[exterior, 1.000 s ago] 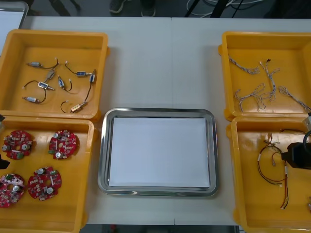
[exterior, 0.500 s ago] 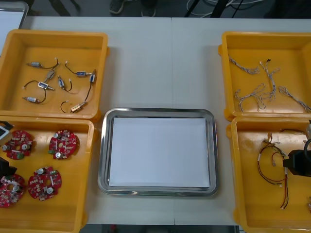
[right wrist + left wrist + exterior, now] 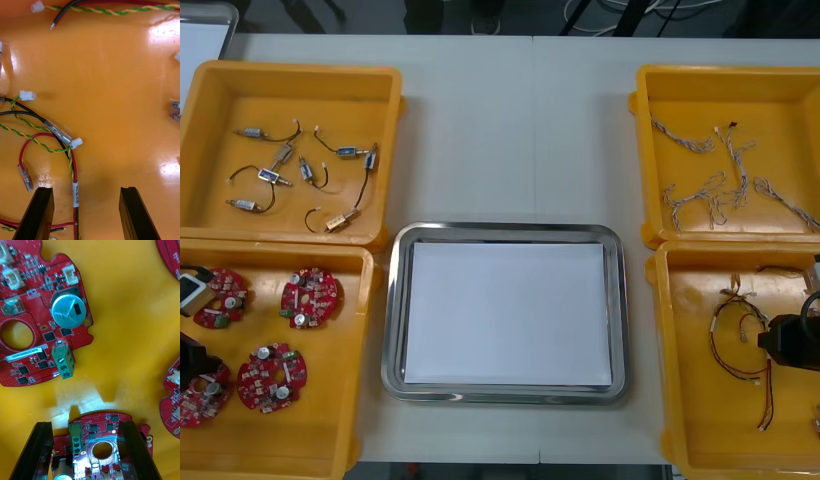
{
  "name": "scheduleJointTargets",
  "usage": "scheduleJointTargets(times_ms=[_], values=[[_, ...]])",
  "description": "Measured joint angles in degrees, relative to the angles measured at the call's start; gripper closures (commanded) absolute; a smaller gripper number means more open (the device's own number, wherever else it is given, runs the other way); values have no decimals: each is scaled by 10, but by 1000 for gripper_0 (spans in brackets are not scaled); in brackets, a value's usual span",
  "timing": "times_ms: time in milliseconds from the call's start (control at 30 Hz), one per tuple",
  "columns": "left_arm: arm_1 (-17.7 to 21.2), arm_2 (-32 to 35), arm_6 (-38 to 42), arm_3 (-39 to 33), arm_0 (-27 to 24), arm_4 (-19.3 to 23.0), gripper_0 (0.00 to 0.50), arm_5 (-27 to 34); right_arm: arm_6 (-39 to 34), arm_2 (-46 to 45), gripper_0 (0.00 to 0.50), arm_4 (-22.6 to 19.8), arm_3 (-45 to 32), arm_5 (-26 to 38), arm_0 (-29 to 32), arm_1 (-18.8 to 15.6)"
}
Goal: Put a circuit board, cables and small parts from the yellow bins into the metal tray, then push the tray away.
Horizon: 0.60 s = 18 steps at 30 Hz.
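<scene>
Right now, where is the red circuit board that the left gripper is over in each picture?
Front view: circuit board in the near left yellow bin, partly under the left gripper.
Left wrist view: circuit board between that gripper's open fingers.
Right wrist view: looks at cables in another yellow bin.
Shared landmark: the left gripper.

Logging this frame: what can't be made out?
- Left wrist view: the circuit board between the fingers of the open left tool runs off the edge; contact unclear.
- Right wrist view: the cables pass behind a finger of the open right tool.
- Front view: small metal parts too small to identify.
</scene>
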Motion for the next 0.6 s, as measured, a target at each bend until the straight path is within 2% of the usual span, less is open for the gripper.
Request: scheduleJointTargets(times_ms=[267, 600], values=[[0, -4, 0, 3, 1, -1, 0, -4, 0, 16, 0, 17, 0, -20, 8, 1], [0, -4, 0, 10, 10, -2, 0, -11, 0, 19, 0, 34, 0, -30, 13, 22]])
